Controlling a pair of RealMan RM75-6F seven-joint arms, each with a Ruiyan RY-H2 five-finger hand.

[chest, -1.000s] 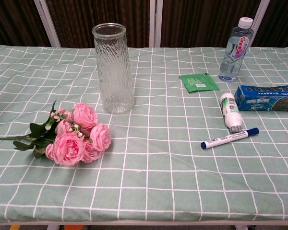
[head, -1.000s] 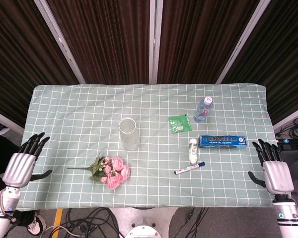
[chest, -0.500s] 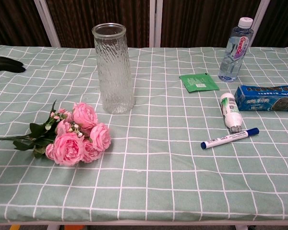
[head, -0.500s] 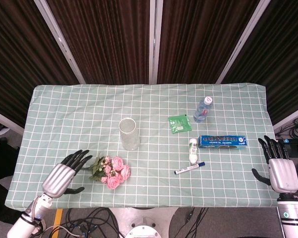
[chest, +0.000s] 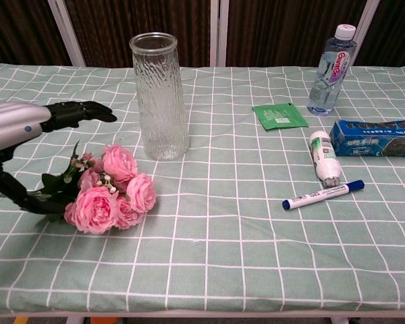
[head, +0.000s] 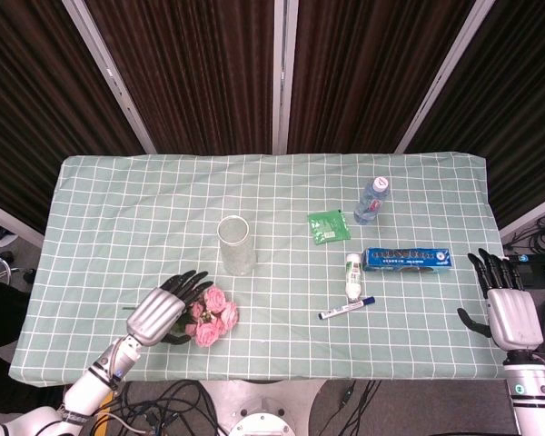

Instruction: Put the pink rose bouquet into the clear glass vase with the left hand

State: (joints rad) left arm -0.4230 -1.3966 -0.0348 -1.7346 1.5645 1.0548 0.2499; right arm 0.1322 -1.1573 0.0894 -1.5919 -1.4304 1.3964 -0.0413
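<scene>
The pink rose bouquet (head: 211,318) (chest: 115,189) lies on the checked cloth, blooms to the right, stems to the left. My left hand (head: 163,311) (chest: 27,125) hovers over its leaves and stems with fingers spread and thumb low beside the leaves, holding nothing. The clear glass vase (head: 237,245) (chest: 160,96) stands upright just behind and right of the bouquet. My right hand (head: 507,304) hovers open at the table's right edge, far from both; the chest view does not show it.
On the right half lie a green packet (head: 329,226), a water bottle (head: 371,200), a blue box (head: 407,259), a white tube (head: 352,275) and a blue marker (head: 347,309). The table's front edge (head: 254,377) runs close below the bouquet.
My left hand has swept in from the table's left edge to just over the bouquet's stems. The bouquet, the vase and my right hand have stayed put.
</scene>
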